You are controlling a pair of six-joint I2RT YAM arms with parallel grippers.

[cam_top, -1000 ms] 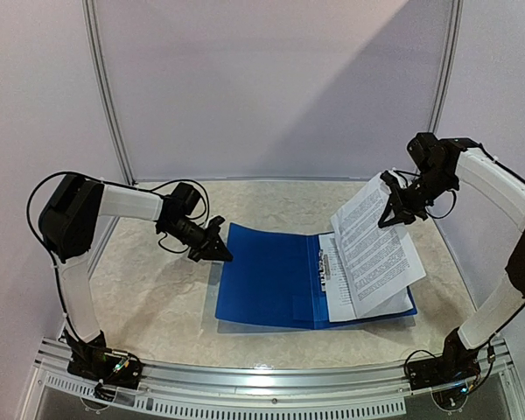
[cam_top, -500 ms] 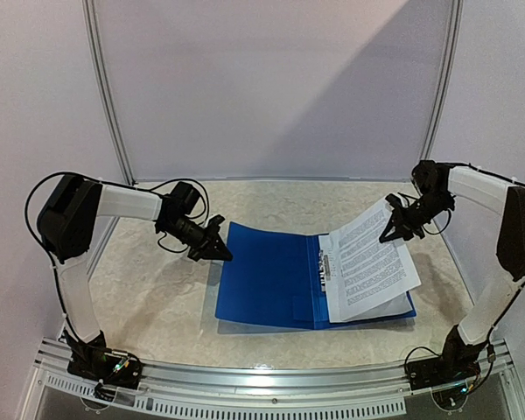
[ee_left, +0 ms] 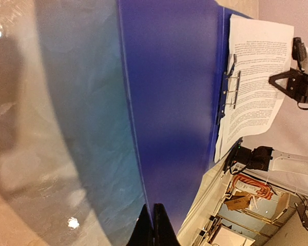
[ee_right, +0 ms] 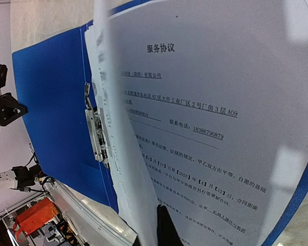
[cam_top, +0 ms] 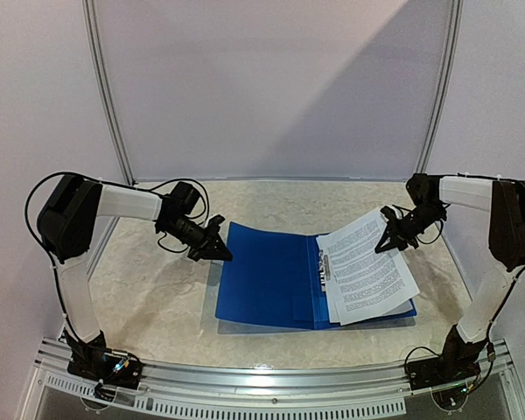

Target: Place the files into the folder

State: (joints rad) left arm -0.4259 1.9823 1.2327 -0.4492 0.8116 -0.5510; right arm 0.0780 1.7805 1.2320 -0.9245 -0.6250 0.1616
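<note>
The dark-blue folder (cam_top: 264, 278) lies open in the middle of the table, its metal clip (cam_top: 323, 264) on the spine. My left gripper (cam_top: 217, 251) is shut on the far left edge of the open cover (ee_left: 169, 102); its fingertips (ee_left: 153, 225) pinch that edge. The files (cam_top: 367, 273), white printed sheets, rest on the folder's right half. My right gripper (cam_top: 388, 240) is shut on the far right corner of the top sheet (ee_right: 210, 102), which hangs slightly raised. A second sheet (ee_right: 118, 133) lies flat beneath it.
The marbled tabletop (cam_top: 149, 289) surrounds the folder. White walls with metal posts (cam_top: 105, 96) close in the back and sides. A metal rail (cam_top: 271, 385) runs along the near edge, between the two arm bases.
My right gripper has come down with the top sheet, which went from steeply raised to almost flat on the folder. The left arm has not moved.
</note>
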